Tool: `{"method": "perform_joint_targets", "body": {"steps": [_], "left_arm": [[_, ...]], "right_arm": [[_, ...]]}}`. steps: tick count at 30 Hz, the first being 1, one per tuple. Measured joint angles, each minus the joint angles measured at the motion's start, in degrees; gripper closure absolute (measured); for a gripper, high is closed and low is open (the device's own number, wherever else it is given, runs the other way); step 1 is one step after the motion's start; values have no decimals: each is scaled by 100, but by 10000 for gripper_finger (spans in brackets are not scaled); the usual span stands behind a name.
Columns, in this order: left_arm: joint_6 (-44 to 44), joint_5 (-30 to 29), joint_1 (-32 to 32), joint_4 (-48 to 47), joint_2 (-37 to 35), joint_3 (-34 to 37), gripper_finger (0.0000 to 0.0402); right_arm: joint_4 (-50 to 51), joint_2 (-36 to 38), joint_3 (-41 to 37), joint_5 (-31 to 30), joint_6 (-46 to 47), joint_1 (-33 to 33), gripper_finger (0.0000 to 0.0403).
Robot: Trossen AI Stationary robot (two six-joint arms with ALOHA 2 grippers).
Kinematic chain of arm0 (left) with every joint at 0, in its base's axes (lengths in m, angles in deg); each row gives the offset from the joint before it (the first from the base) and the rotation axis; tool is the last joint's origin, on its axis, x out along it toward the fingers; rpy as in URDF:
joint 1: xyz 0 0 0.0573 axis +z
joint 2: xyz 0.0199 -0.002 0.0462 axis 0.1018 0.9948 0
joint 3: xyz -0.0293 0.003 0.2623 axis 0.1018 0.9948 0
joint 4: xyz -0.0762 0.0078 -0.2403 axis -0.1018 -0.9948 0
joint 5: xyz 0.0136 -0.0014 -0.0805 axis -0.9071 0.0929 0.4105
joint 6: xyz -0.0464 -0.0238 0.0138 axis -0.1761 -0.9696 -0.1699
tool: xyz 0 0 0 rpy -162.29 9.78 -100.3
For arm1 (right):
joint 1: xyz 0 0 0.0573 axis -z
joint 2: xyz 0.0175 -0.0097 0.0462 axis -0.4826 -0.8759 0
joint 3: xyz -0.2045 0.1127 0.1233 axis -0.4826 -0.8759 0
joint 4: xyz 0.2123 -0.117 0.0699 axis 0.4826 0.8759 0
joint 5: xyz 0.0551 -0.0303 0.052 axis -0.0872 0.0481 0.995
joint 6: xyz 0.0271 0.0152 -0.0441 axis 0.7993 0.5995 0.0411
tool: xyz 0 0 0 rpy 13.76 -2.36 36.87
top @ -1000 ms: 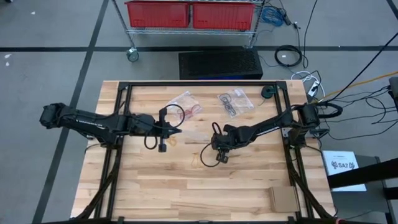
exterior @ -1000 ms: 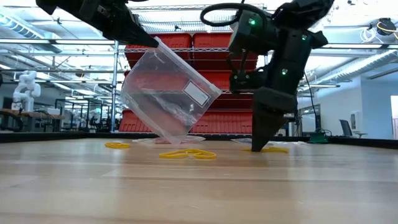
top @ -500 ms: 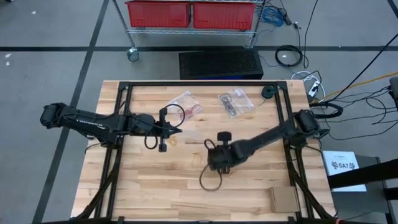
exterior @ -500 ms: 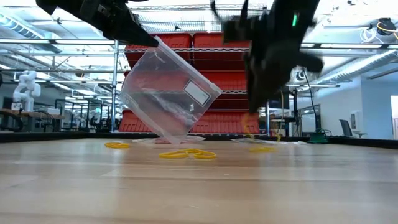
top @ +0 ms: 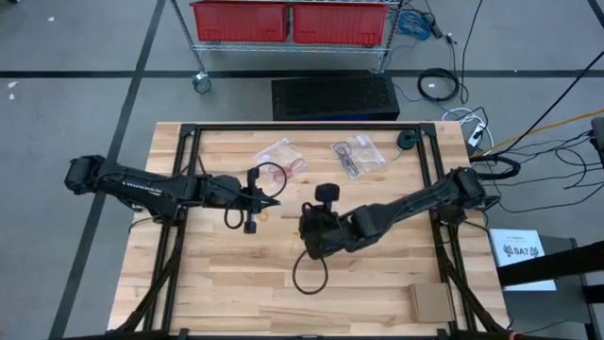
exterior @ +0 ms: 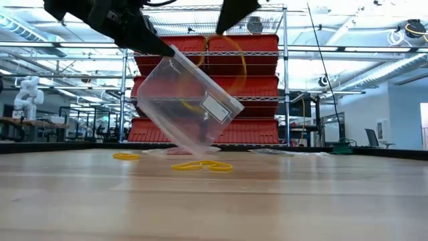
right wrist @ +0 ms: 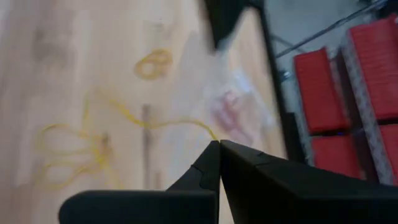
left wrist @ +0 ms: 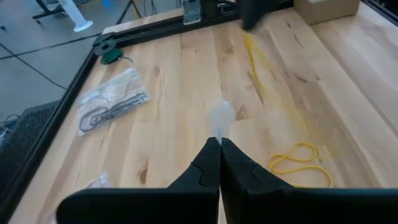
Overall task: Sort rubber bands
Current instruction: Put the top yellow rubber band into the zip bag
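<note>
My left gripper [top: 273, 200] is shut on a clear plastic bag [exterior: 190, 104] that hangs tilted over the table's middle. My right gripper [top: 308, 227] is raised high beside it, shut on a yellow rubber band [exterior: 234, 63] that dangles in a long loop next to the bag. More yellow rubber bands [exterior: 200, 165] lie flat on the wood under the bag, with another [exterior: 126, 156] farther left. In the left wrist view the held band [left wrist: 252, 59] hangs from my right gripper [left wrist: 255, 12]. My left gripper pinches the bag's upper corner [exterior: 167, 50] between its two shut fingers, coming slanting down from the table's left. The bag hangs tilted below the fingers, clear of the table. My right gripper pinches the yellow band at one point of its loop [right wrist: 208, 132] between its fingertips. The band hangs slack below, lifted clear of the wood.
Two clear bags lie at the table's far side, one with red bands [top: 281, 156] and one with black bands [top: 354, 156]. A cardboard piece [top: 429, 302] sits at the near right corner. A black cable loop [top: 307, 274] hangs from the right arm.
My right gripper has risen from the tabletop and swung toward the table's left, tipping from pointing down toward more level. The yellow band has come up off the wood with it and now dangles beside the bag.
</note>
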Motion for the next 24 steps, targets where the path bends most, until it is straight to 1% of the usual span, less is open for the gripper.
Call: {"method": "perform_joint_targets", "body": {"steps": [6,13,16,24], "left_arm": [[102,13,0,109,52,0,401],[100,41,1,156,52,0,401],[100,40,2,154,52,0,401],[59,42,1,329,52,0,401]], "right_arm": [[99,4,656,-331,-583,-11,403],[485,11,1270,-836,-708,-7,403],[596,11,1386,-1008,-710,-20,403],[653,11,1385,-996,-552,-18,403]]}}
